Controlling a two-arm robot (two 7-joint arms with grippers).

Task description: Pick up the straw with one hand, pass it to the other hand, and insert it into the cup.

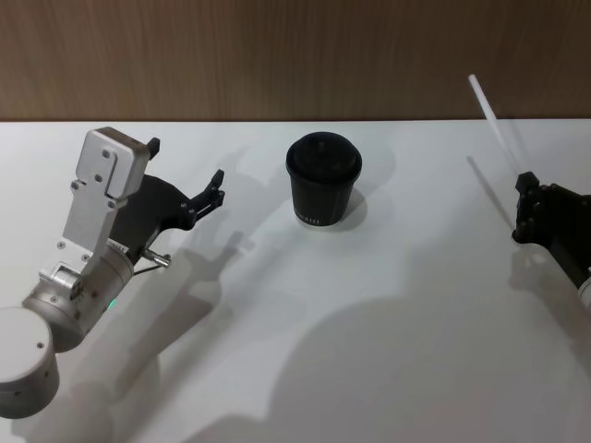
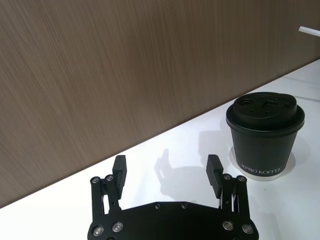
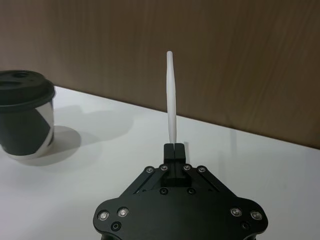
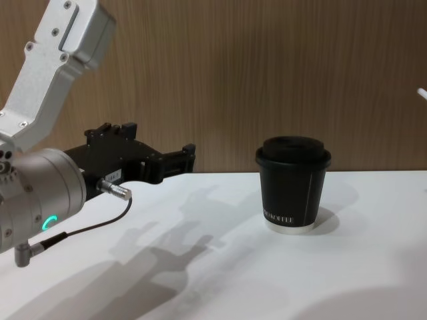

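The black cup (image 1: 323, 180) with its domed lid stands upright at the middle of the white table (image 1: 388, 305); it also shows in the chest view (image 4: 292, 187). Held low at the table top at the far right, my right gripper (image 1: 524, 183) is shut on the lower end of the white straw (image 1: 494, 125), which slants up and away from it. From the right wrist, the straw (image 3: 171, 95) rises straight out of the pinched fingertips (image 3: 170, 148). My left gripper (image 1: 186, 161), on the silver arm, hovers left of the cup, open and holding nothing (image 2: 167, 167).
A wood-panelled wall (image 1: 277, 55) runs along the table's far edge. A thin black cable with a metal plug (image 4: 113, 190) hangs from the left wrist. White tabletop stretches in front of the cup and between the arms.
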